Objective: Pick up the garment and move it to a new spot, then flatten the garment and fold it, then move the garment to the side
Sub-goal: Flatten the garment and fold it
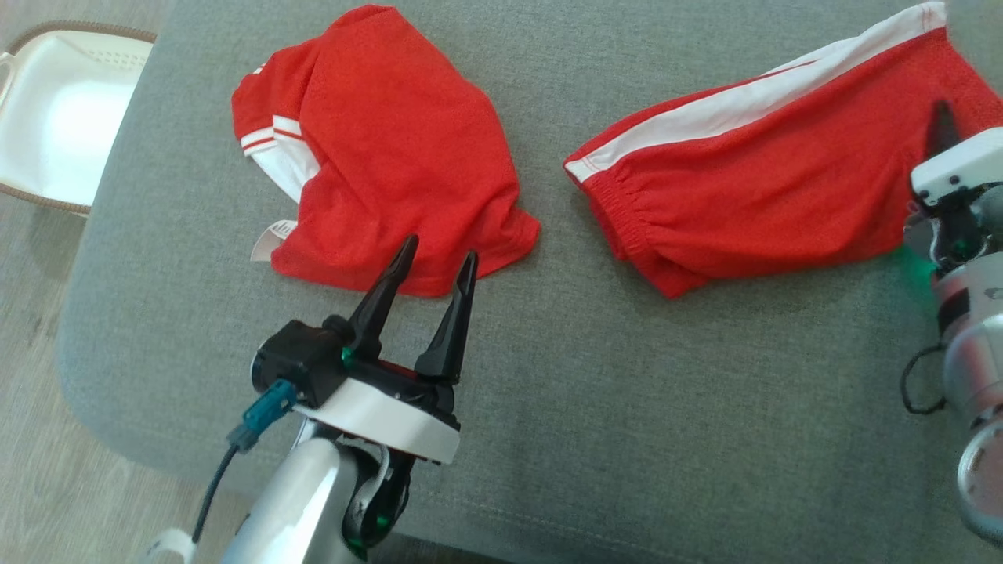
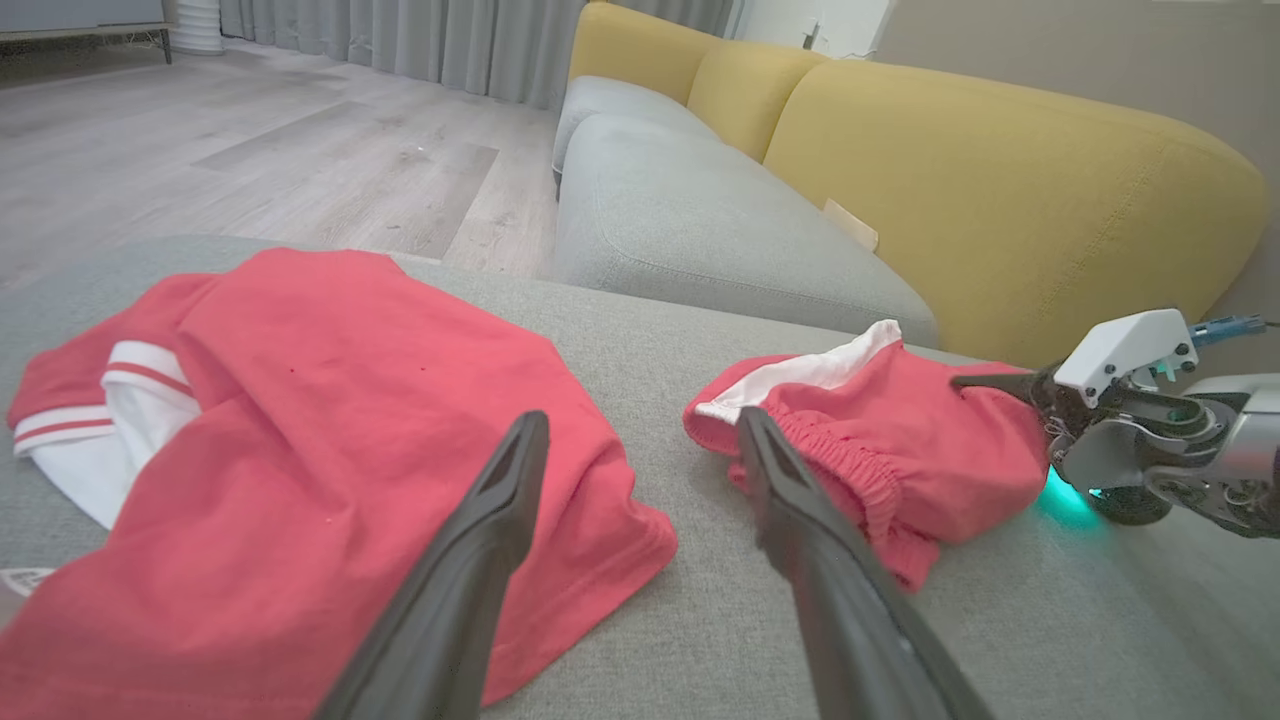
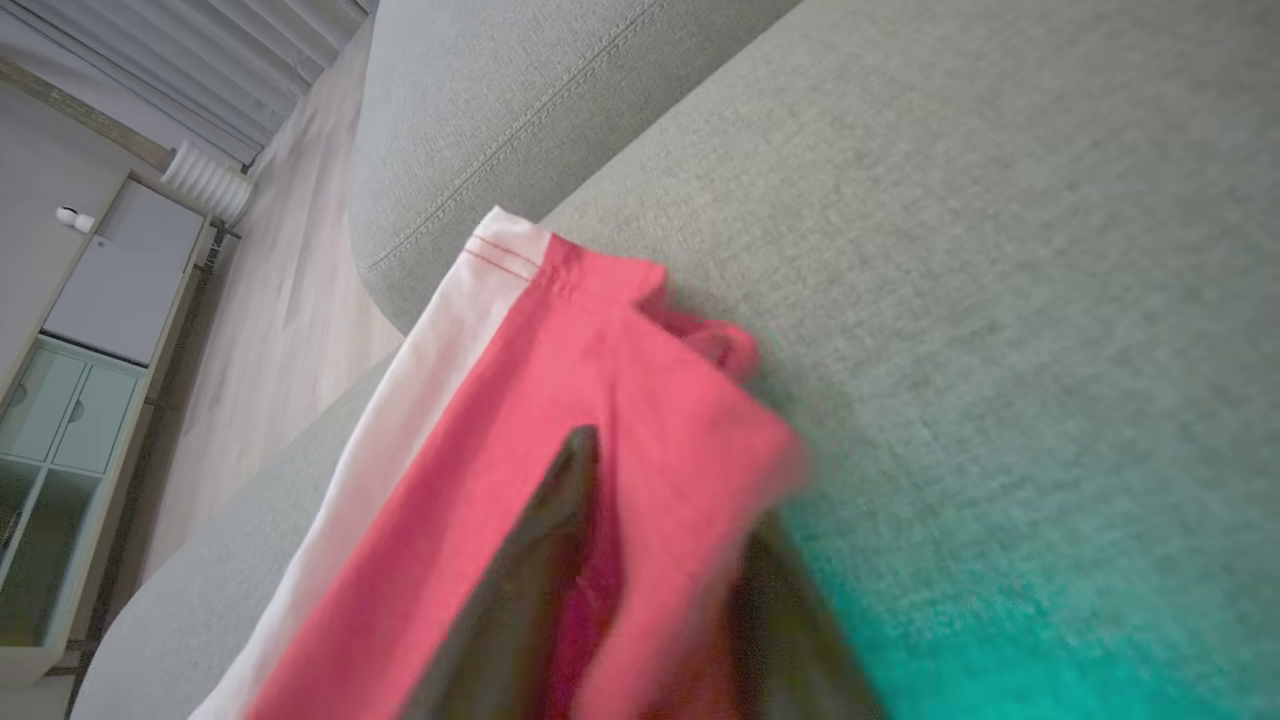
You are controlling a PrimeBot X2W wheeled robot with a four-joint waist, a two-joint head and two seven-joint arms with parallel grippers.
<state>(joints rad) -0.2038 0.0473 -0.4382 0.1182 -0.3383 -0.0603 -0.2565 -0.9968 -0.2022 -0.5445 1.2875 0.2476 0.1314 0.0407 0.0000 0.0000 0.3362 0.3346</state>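
Shorts (image 1: 768, 172) lie on the right of the cushion (image 1: 627, 407), well apart from the shirt (image 1: 384, 149). Right claw (image 3: 665, 500) straddles their right edge. Blur hides whether it pinches cloth, and its 2nd finger is hard to make out. Risk: a shallow bite catches 1 layer and slips on lifting. Left claw (image 1: 439, 251) is spread and empty, hovering at the shirt's hem.

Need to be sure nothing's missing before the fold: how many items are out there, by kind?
Shirts: 1, the red shirt
Shorts: 1, the red shorts with a white side stripe
Baskets: 1, the white basket
Total: 3
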